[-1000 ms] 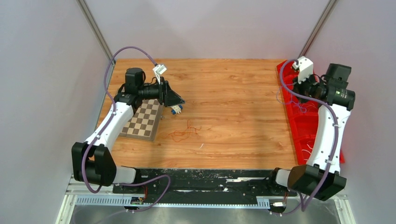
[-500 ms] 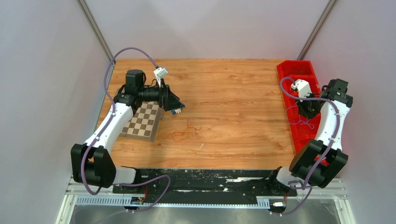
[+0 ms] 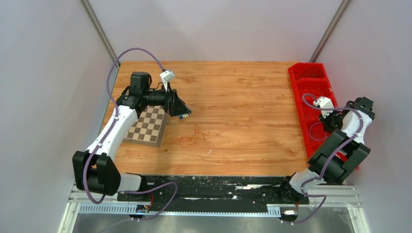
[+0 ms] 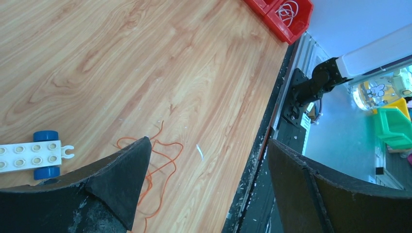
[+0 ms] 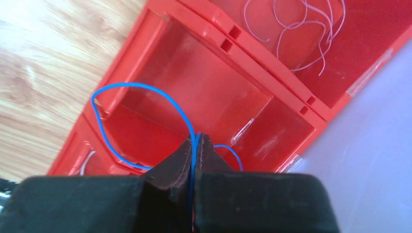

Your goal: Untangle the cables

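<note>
Two arms and two grippers are in view. The left gripper point(image 3: 182, 112) hangs in the left part of the top view, over the wooden table point(image 3: 243, 92). Its fingers stand wide apart with nothing between them.

One orange-red wire point(image 3: 189, 139) lies loose on the table, to the lower right of this gripper, near it but not touching. In the left wrist view this wire point(image 4: 156, 154) curls just beside the tip of the left finger point(image 4: 124, 170), and its lower end is cut off by the frame edge. One small white scrap point(image 4: 199, 151) lies near it.

One checkerboard point(image 3: 148, 125) lies under the left arm. One toy brick point(image 4: 31, 153), white with blue wheels, shows at the left edge of the left wrist view.

The right gripper point(image 5: 197, 140) is pressed together on one blue wire point(image 5: 131, 87). The wire loops out to the upper left over one red bin point(image 5: 228, 34). Three compartments of this bin show in part.

Several pale wires point(image 5: 301, 24) lie in the upper right compartment, too tangled to count. A pale loop in the lower left compartment is mostly hidden. In the top view the right gripper point(image 3: 326, 119) sits over the bin point(image 3: 311, 73) at the right, and the loop of the blue wire shows beside the gripper there.
</note>
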`<action>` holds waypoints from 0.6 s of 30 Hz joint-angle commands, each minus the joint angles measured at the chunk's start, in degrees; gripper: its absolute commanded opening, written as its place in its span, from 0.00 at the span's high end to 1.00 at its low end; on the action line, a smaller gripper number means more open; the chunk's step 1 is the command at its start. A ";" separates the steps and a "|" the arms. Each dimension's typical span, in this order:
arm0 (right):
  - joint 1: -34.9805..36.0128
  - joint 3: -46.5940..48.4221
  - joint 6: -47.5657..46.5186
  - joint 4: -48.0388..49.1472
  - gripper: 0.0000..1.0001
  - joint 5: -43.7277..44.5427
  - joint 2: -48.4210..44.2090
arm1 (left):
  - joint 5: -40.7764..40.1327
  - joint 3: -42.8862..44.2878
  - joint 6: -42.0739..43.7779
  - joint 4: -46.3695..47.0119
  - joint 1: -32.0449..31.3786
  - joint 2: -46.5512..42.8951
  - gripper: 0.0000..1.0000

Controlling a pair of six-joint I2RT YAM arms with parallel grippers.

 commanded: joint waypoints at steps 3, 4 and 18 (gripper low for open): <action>-1.95 -1.50 -4.51 9.59 0.96 3.86 2.31 | -0.58 3.89 1.65 -1.31 -0.22 -0.44 0.04; -2.02 -1.24 -4.14 10.16 0.92 4.76 2.81 | -0.99 3.93 1.71 -1.47 -0.22 -0.35 0.04; -1.06 -3.57 -4.52 14.60 0.42 4.59 -3.94 | -3.13 2.59 -0.26 0.53 -0.23 0.02 0.04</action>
